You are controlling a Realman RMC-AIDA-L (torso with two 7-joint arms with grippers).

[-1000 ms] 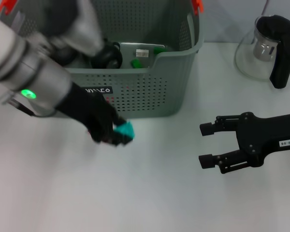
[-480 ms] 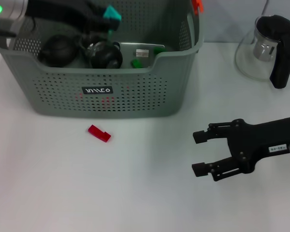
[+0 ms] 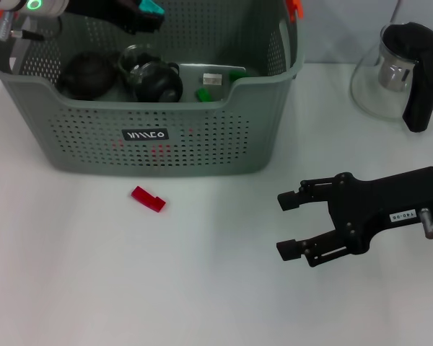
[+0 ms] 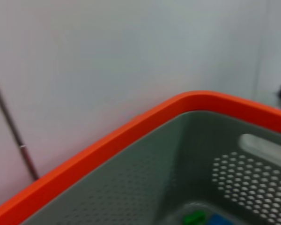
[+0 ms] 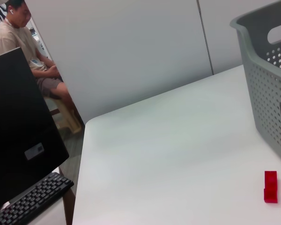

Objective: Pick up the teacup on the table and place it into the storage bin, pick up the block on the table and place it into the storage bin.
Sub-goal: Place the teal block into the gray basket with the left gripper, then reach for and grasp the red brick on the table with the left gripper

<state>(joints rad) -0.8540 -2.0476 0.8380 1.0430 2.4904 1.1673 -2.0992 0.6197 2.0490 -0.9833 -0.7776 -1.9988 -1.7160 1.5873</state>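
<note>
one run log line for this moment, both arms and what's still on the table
left gripper: shut on teal block, over grey-green perforated storage bin | right gripper: open, above table | red block: on table

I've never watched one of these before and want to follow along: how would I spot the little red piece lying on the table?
Find the big grey-green perforated storage bin at the back of the white table. Just in front of its front wall, below the small black label, lies the red block, alone on the bare surface. It is the only red thing on the tabletop, small, flat and stepped.
</note>
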